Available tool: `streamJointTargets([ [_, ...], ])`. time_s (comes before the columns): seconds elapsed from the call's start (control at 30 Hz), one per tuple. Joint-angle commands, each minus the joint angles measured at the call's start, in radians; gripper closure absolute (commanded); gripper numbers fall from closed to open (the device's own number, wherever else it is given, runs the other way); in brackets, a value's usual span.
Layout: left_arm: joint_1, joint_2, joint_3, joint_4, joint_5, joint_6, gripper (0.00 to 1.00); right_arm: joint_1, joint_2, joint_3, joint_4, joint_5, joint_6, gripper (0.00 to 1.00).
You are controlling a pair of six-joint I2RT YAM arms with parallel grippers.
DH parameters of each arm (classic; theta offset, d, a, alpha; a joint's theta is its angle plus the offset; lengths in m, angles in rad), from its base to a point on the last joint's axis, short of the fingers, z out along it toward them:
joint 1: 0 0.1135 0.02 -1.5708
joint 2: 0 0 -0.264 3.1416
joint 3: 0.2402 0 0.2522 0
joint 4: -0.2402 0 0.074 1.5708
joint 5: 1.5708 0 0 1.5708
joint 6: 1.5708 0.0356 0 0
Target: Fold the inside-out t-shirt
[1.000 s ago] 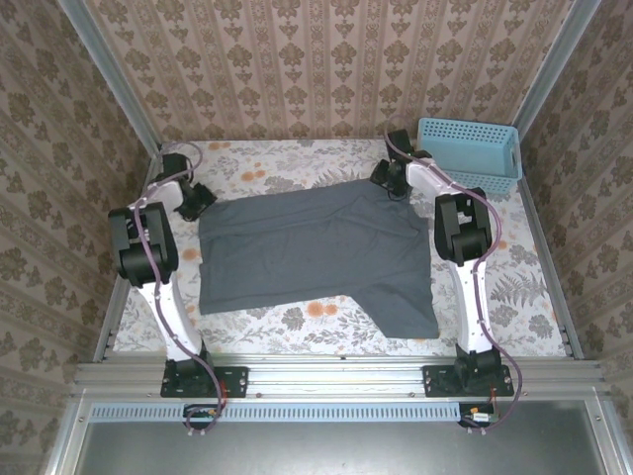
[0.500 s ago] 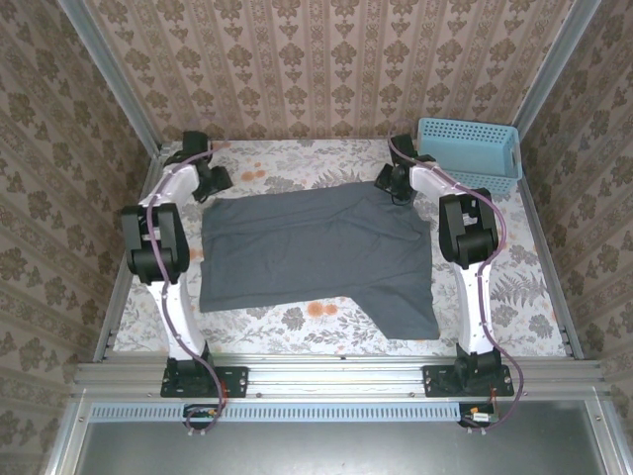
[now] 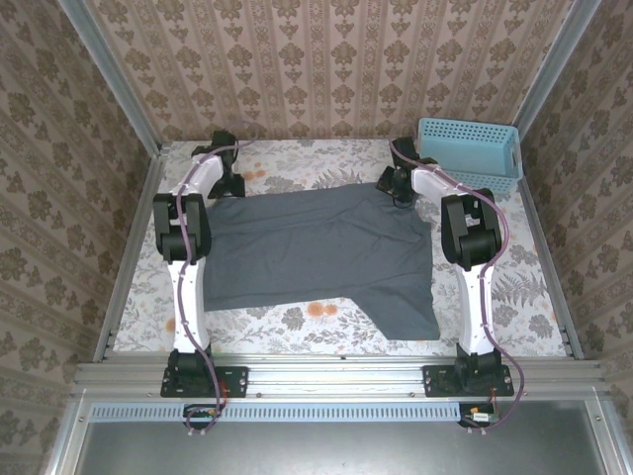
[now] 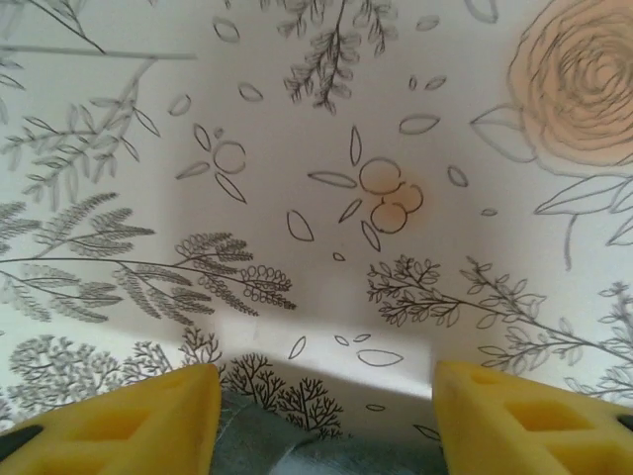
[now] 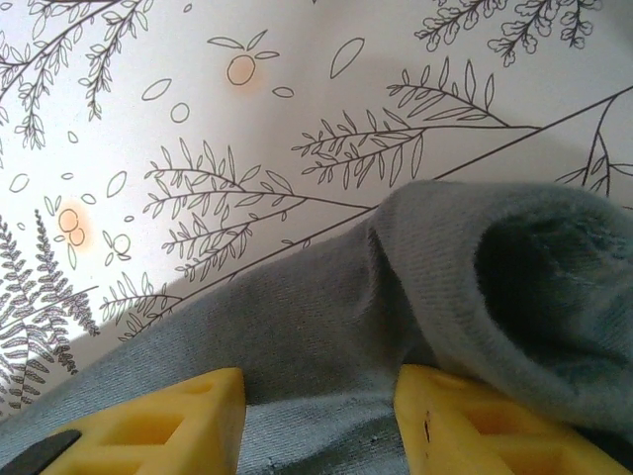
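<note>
L gripper (image 4: 324,384): fingers apart, t-shirt (image 3: 316,247) edge just btwn tips, floral tablecloth (image 4: 316,148) ahead. R gripper (image 5: 318,384): fingers apart, straddling t-shirt fabric; raised fold just to its right.

**Flowers and a Blue Basket**

A light blue basket (image 3: 470,153) with small holes sits at the far right corner of the bench (image 3: 519,287). The bench has a white cover with leaves, ferns and orange flowers (image 4: 582,74) drawn on it — walls (image 3: 326,59) with brown patterned paper stand around it.
</note>
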Motion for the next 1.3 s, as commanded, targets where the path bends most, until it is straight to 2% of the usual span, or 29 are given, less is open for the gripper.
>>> streamJointTargets([
  [0.0, 0.01, 0.03, 0.032, -0.118, -0.101, 0.011, 0.44, -0.018, -0.009, -0.05, -0.071, 0.045, 0.017, 0.53],
  [0.13, 0.026, 0.021, 0.015, -0.139, -0.154, -0.018, 0.54, -0.036, -0.024, -0.08, -0.062, 0.055, 0.032, 0.55],
  [0.5, 0.08, -0.014, -0.001, -0.101, -0.088, -0.069, 0.83, -0.046, -0.035, -0.11, -0.046, 0.052, 0.021, 0.61],
  [0.6, 0.115, -0.047, -0.018, -0.079, -0.033, -0.131, 0.92, -0.045, -0.038, -0.117, -0.042, 0.05, 0.014, 0.64],
  [0.7, 0.18, -0.12, -0.118, 0.021, 0.101, -0.214, 0.99, -0.045, -0.05, -0.13, -0.04, 0.057, 0.013, 0.67],
  [0.83, 0.246, -0.241, -0.305, 0.25, 0.328, -0.276, 1.0, -0.046, -0.069, -0.147, -0.023, 0.062, 0.004, 0.68],
  [0.93, 0.263, -0.301, -0.377, 0.353, 0.42, -0.295, 1.0, -0.045, -0.075, -0.143, -0.008, 0.045, -0.011, 0.68],
  [1.03, 0.265, -0.309, -0.373, 0.367, 0.44, -0.28, 1.0, -0.045, -0.077, -0.131, 0.001, 0.038, -0.027, 0.68],
  [1.13, 0.266, -0.269, -0.314, 0.289, 0.42, -0.274, 1.0, -0.045, -0.082, -0.115, 0.016, 0.001, -0.056, 0.67],
  [1.27, 0.259, -0.33, -0.388, 0.274, 0.361, -0.315, 0.77, -0.027, -0.139, -0.122, 0.017, -0.016, -0.107, 0.57],
])
